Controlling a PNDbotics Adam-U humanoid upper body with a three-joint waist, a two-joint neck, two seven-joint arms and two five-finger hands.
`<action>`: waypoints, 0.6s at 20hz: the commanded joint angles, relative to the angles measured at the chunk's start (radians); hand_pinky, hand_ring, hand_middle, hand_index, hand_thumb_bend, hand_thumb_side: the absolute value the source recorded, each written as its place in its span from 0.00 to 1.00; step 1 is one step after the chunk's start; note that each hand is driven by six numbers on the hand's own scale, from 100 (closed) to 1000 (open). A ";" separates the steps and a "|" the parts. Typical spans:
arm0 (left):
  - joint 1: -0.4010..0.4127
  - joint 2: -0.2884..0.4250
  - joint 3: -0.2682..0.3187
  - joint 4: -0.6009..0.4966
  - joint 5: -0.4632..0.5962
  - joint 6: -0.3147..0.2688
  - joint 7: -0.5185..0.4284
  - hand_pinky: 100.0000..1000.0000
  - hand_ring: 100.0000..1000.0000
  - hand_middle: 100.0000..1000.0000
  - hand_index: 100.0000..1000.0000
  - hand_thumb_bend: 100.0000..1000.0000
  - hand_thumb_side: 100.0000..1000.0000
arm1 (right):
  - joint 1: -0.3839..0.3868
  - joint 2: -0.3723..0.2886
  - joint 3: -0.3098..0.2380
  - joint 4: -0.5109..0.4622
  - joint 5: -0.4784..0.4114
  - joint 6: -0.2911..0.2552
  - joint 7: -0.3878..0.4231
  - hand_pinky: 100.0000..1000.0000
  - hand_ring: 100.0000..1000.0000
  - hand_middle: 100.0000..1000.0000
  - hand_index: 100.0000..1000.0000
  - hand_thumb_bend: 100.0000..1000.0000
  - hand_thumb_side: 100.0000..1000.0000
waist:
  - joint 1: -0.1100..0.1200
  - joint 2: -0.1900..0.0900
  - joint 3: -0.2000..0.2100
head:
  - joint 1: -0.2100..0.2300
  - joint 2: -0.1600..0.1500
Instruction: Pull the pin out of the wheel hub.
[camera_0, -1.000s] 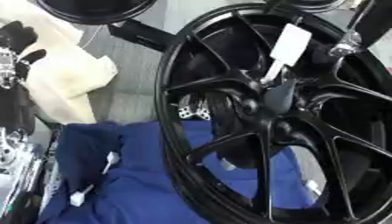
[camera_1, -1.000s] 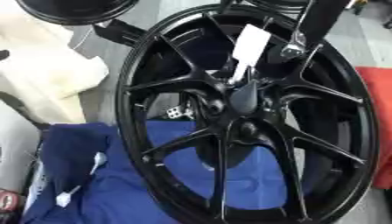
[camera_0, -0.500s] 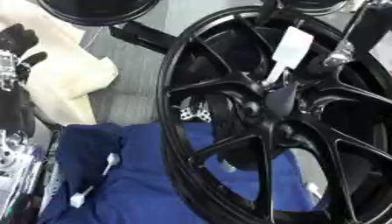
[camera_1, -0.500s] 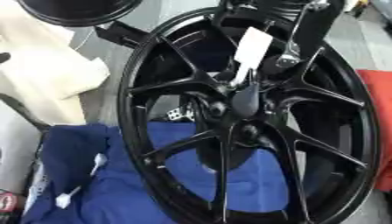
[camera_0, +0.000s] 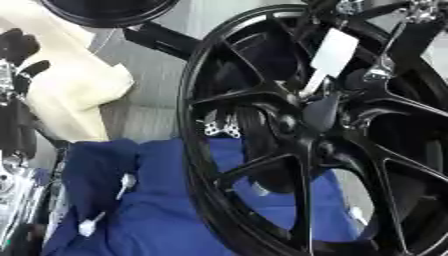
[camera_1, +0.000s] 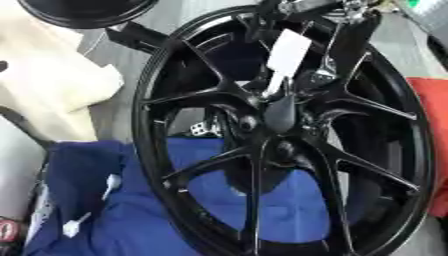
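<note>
A big black wheel hub stands tilted on a blue cloth. At its centre a dark pin sticks out. A white tag on a pale stem hangs from the pin's top. My right hand comes down from the upper right, in front of the spokes. A silver part of it is just right of the tag's stem and above the pin. It is black against black, so its fingers are not clear. My left hand rests at the left edge, fingers up and relaxed.
A cream foam pad lies at the left, and a second black wheel at the top. Two small white pieces lie on the cloth. A red object is at the right edge, and a perforated silver piece shows behind the spokes.
My right hand has come down and to the left across the rim, closer to the tag and the hub's centre. The pin, the tag and the left hand have stayed in place.
</note>
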 joint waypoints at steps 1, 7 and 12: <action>-0.008 0.013 -0.002 -0.021 0.007 0.000 -0.004 0.75 0.80 0.68 0.78 0.05 0.74 | -0.013 -0.019 -0.010 0.004 -0.004 -0.017 0.014 0.82 0.83 0.83 0.89 0.36 0.00 | 0.005 -0.018 0.001 | -0.001 -0.015; -0.008 0.011 -0.003 -0.021 0.007 0.001 -0.004 0.75 0.80 0.68 0.78 0.05 0.74 | -0.008 -0.020 -0.011 0.027 0.013 -0.018 0.014 0.82 0.84 0.83 0.88 0.34 0.00 | 0.006 -0.014 0.001 | 0.005 -0.020; -0.009 0.010 -0.003 -0.021 0.009 0.002 -0.006 0.75 0.80 0.68 0.78 0.05 0.74 | -0.006 -0.015 -0.013 0.039 0.012 -0.020 0.014 0.81 0.82 0.79 0.84 0.30 0.00 | 0.008 -0.012 0.001 | 0.007 -0.021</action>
